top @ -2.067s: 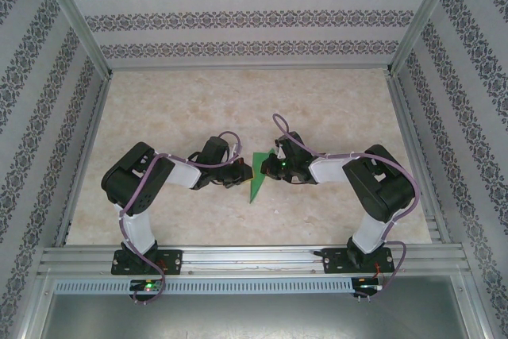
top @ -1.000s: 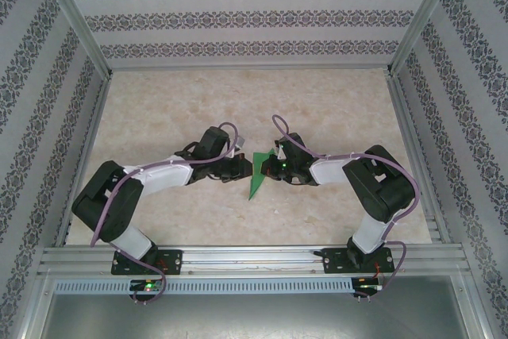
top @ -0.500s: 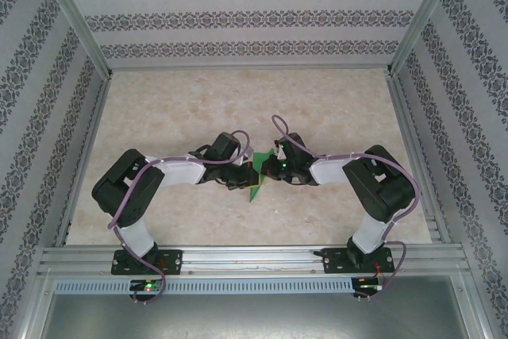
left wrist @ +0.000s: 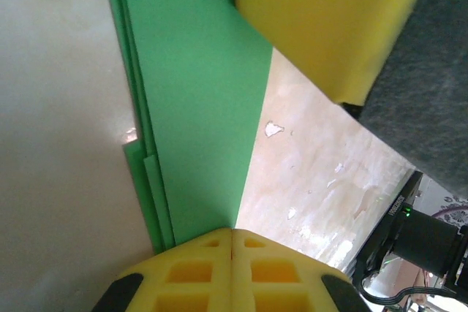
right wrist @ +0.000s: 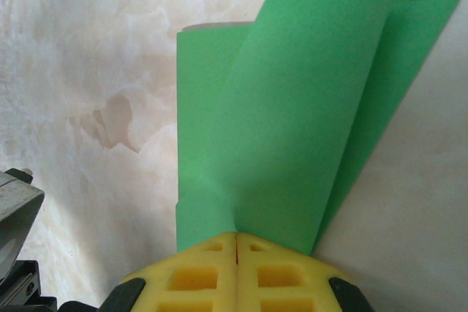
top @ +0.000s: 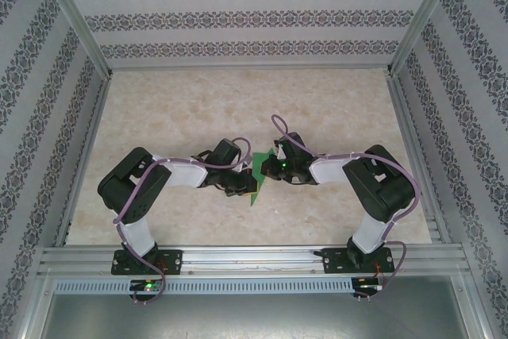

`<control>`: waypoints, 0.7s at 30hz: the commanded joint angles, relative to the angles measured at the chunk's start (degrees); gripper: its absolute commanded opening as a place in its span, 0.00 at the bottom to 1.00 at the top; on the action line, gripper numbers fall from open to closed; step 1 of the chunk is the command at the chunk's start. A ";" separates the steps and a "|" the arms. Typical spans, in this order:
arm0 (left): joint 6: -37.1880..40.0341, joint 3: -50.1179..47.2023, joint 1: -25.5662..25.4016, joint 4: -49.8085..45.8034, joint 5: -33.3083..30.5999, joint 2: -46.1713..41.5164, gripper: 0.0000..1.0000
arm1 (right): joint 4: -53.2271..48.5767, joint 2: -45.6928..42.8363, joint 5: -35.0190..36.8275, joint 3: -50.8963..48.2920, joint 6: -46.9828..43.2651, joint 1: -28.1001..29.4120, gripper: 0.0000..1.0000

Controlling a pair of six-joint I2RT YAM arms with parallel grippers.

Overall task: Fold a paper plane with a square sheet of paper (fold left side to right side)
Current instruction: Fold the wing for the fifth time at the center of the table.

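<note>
**Thin bright-green square sheet of paper (top: pixel 255 186), mid-fold, gripped at 2 points**

Location: layered, at the centre of the beige marble-pattern tabletop (top: pixel 238 101), between both arms. Left gripper (left wrist: pixel 232 231) pinched shut on 1 edge; right gripper (right wrist: pixel 236 235) clamped on the opposite fold. Step, judged: moving left gripper frontward along the folded paper. Next: align edges, then press the crease flat.

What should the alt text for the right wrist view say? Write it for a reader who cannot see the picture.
The yellow-tipped right gripper is shut on the near edge of a folded sheet of bright-green paper, which spreads up the frame in overlapping layers. A pale marbled table lies beneath.
</note>
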 commanded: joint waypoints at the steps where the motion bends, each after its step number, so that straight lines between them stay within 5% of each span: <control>1: 0.92 -1.31 -1.36 -0.83 -1.61 1.11 0.02 | -5.70 1.39 0.32 0.15 -1.64 0.20 0.00; 11: 3.26 -3.64 -1.50 -4.69 -7.09 -0.22 0.00 | -3.28 -5.67 -4.58 3.39 -4.03 -1.64 0.00; 21: 3.04 -6.69 -1.49 -2.91 -7.08 -1.42 0.00 | 4.04 -8.52 -6.87 -3.89 -2.92 0.59 0.00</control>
